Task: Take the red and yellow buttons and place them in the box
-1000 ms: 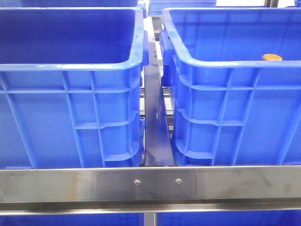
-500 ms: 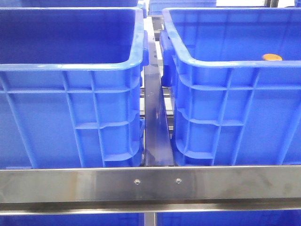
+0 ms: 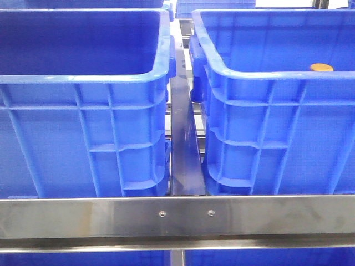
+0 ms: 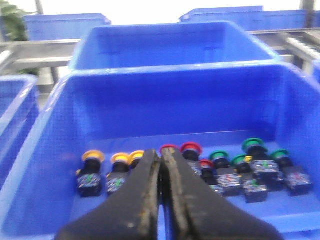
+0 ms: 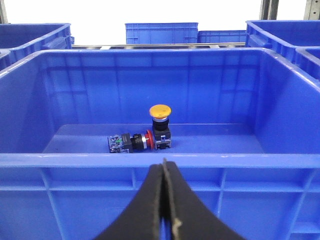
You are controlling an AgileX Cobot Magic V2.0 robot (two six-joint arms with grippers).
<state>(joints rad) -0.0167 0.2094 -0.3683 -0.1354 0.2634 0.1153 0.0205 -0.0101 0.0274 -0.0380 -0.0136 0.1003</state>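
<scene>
Item: bright-blue ribbed plastic crate [image 5: 150,165], receiving box. Inside it, near the far wall, we see a red-ringed button [image 5: 132,141] lying on its side, touching an upright yellow-orange domed button [image 5: 160,120].

Item: blue supply crate [image 4: 45,145], holding a row of yellow, red and green buttons [image 4: 190,167].

Left claw [image 4: 161,165]: pressed together, empty, above that row. Right claw [image 5: 163,172]: pressed together, empty, outside the receiving box's near rim.

Risk, as we judge it: crowded buttons invite pinching two or a green one.

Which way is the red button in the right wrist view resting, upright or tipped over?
Tipped over. The red button lies on its side on the crate floor, beside the yellow button, which stands upright.
</scene>
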